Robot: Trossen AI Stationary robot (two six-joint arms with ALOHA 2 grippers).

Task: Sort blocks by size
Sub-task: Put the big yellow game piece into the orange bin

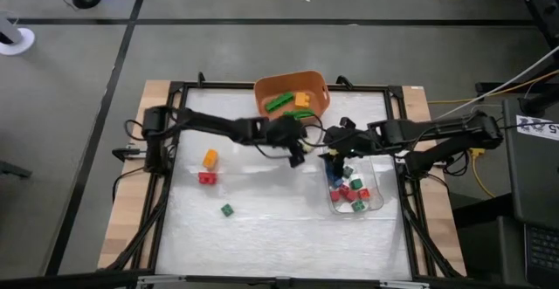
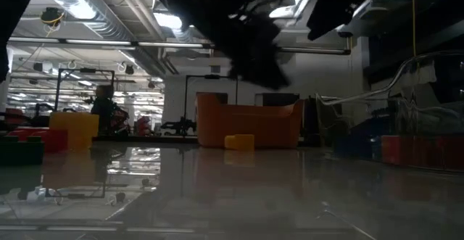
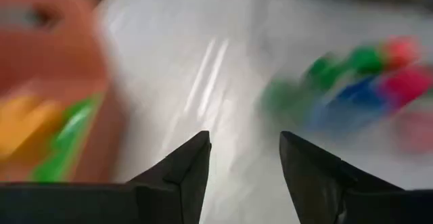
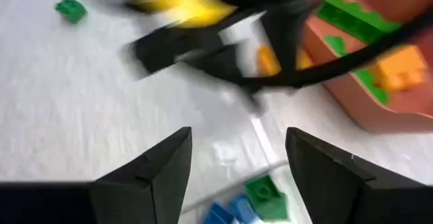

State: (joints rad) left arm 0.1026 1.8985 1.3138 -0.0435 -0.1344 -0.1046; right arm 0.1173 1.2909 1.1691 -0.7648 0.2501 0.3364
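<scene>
Three blocks lie loose on the table's left half: a yellow-orange one (image 1: 210, 158), a red one (image 1: 207, 178) and a small green cube (image 1: 227, 209). An orange bin (image 1: 293, 92) at the far edge holds longer green (image 1: 279, 102) and orange (image 1: 302, 99) bricks. A clear tray (image 1: 374, 203) on the right holds small red, green and blue blocks (image 1: 351, 190). My left gripper (image 3: 245, 149) hovers open over the table between bin and tray, with nothing between its fingers. My right gripper (image 4: 238, 146) is open and empty above the tray's far left corner.
A yellow block (image 2: 239, 142) lies on the table just in front of the bin. The two arms meet closely at the table's middle (image 1: 319, 141), the left arm crossing in front of my right gripper (image 4: 223, 45). A black frame (image 1: 175, 88) rims the table.
</scene>
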